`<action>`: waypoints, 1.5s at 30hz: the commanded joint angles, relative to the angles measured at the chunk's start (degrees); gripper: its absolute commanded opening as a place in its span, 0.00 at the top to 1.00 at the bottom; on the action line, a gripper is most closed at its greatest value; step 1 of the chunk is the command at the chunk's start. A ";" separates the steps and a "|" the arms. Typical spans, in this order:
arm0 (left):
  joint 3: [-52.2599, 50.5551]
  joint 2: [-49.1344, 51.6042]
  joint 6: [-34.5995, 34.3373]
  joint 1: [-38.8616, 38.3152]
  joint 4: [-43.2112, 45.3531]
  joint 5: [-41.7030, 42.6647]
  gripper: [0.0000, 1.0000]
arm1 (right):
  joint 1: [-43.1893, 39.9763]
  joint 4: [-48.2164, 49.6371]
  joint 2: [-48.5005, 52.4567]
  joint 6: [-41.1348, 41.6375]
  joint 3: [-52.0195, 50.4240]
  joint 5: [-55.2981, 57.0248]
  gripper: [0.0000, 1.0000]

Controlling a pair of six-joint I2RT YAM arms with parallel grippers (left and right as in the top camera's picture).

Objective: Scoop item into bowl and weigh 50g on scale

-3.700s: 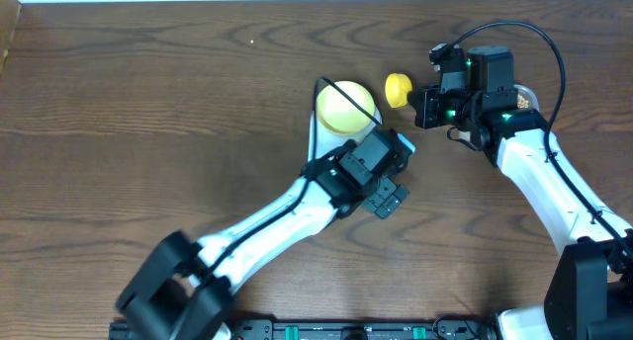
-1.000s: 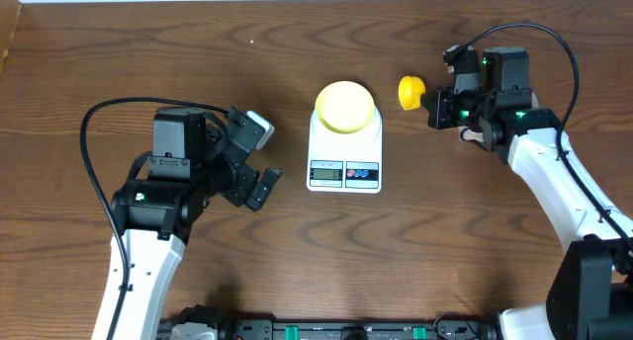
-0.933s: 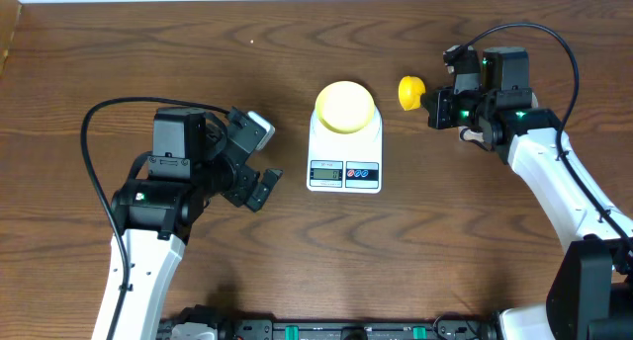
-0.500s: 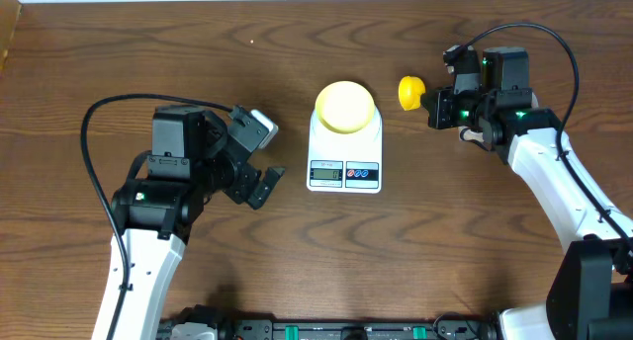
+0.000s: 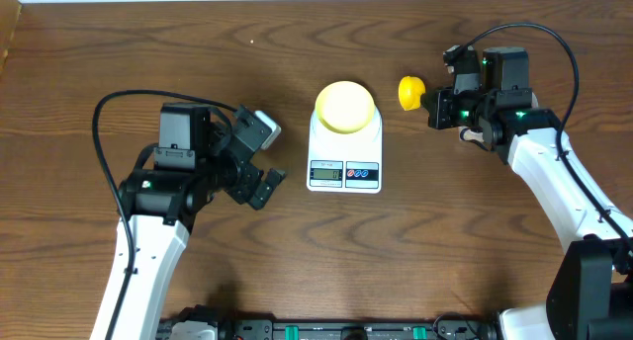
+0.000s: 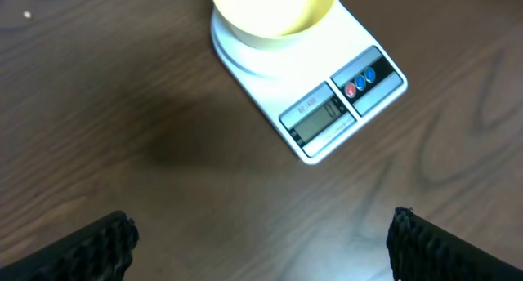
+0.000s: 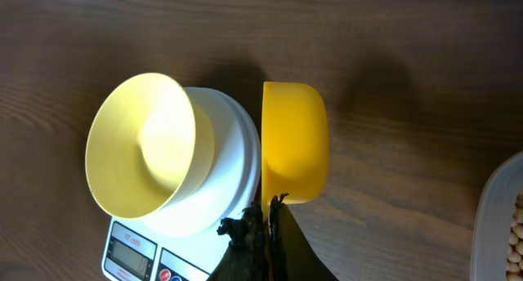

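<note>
Toward the worktop's [image 5: 148, 43] far edge, centrally, the bowl [image 5: 345, 107] sat on the scale [image 5: 344, 162]. Nearer the left edge, the left gripper [image 5: 265, 160] hung spread wide. The right gripper [image 7: 263, 232] pinched a yellow scoop [image 7: 294, 142] just beside the bowl. A sliver of beans [image 7: 517, 224] showed in a tub [image 7: 494, 232] rightward.

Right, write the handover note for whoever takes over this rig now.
Left tool: open, empty, left of the scale.
Right tool: shut on the yellow scoop by its handle, scoop beside the bowl.
Bowl sits on the scale, empty. The beans show in the clear tub by the right arm.
Done: bowl on scale, scoop gripped.
Left: scoop beans into the bowl up to the target weight.
</note>
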 commanded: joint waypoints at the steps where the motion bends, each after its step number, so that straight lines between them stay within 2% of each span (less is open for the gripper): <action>1: -0.35 -2.49 3.41 0.98 -1.40 5.75 0.01 | -0.46 0.02 0.00 -0.39 0.85 0.07 0.99; 13: -0.35 -1.97 6.29 4.22 -1.29 7.74 0.01 | -0.46 0.17 0.00 -0.39 0.85 0.04 0.99; 45: -0.35 -1.73 6.25 4.22 -1.16 7.54 0.01 | -0.46 -0.92 -0.04 -0.42 0.85 0.02 0.99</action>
